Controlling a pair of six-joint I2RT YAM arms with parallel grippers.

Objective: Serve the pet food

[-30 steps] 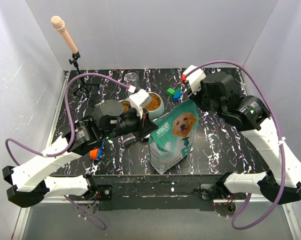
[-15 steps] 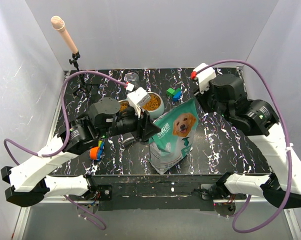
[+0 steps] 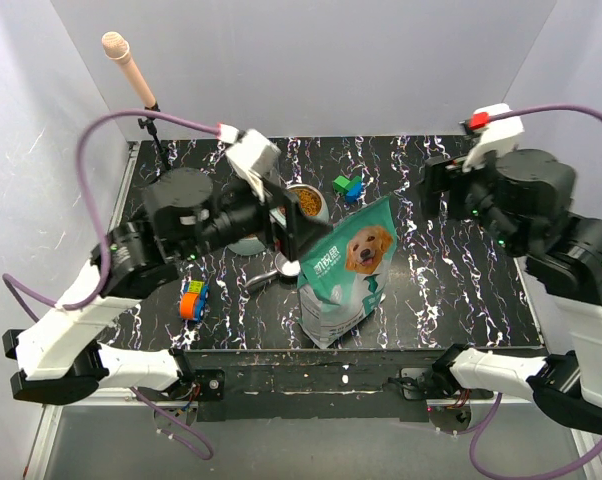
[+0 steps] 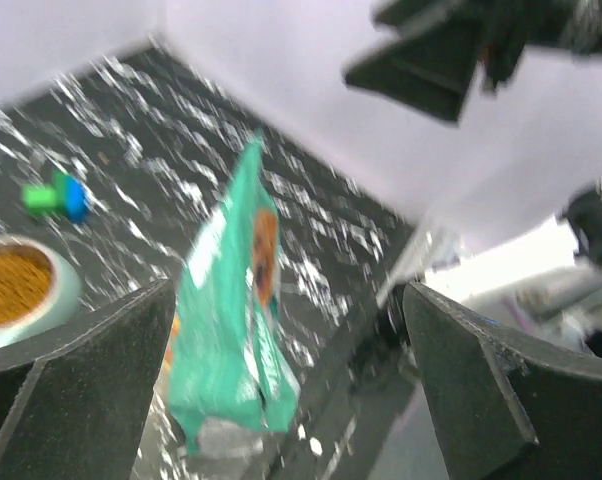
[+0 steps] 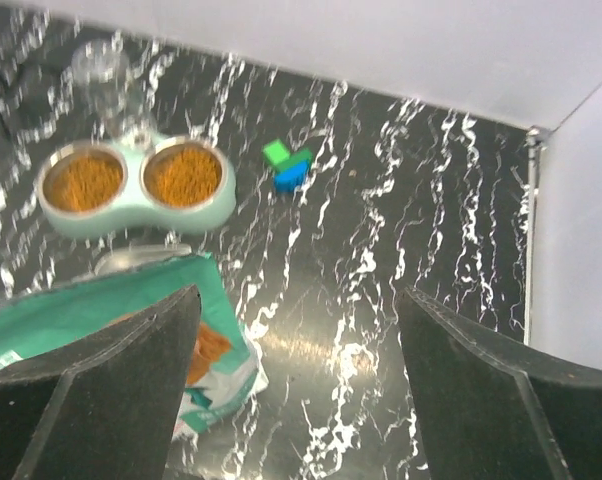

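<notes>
A black tabletop veined with white lies inside a booth of plain pale walls. At the back left corner a pink foam-headed microphone on a thin black stand rises against the wall. A teal-and-white pouch printed with a golden dog sits near the front middle, and a small metal scoop lies just to its left. Behind them is a pale green two-cup feeding dish, and the pet food, orange-brown kibble, fills both of its steel cups. A clear bottle-like vessel stands at the back of the dish (too blurred to say more). Small green and blue blocks sit to the right of the dish, apart from it. A little orange-and-blue toy lies near the front left.

The left arm climbs from its base at the front left with its wrist held above the table, hiding the dish's left cup in the overhead view. The left gripper points toward the pouch, its jaws spread wide with nothing between them. The right arm stands high on the right side. The right gripper points left over the back of the table, well apart from the pouch, its jaws likewise wide apart and empty.
</notes>
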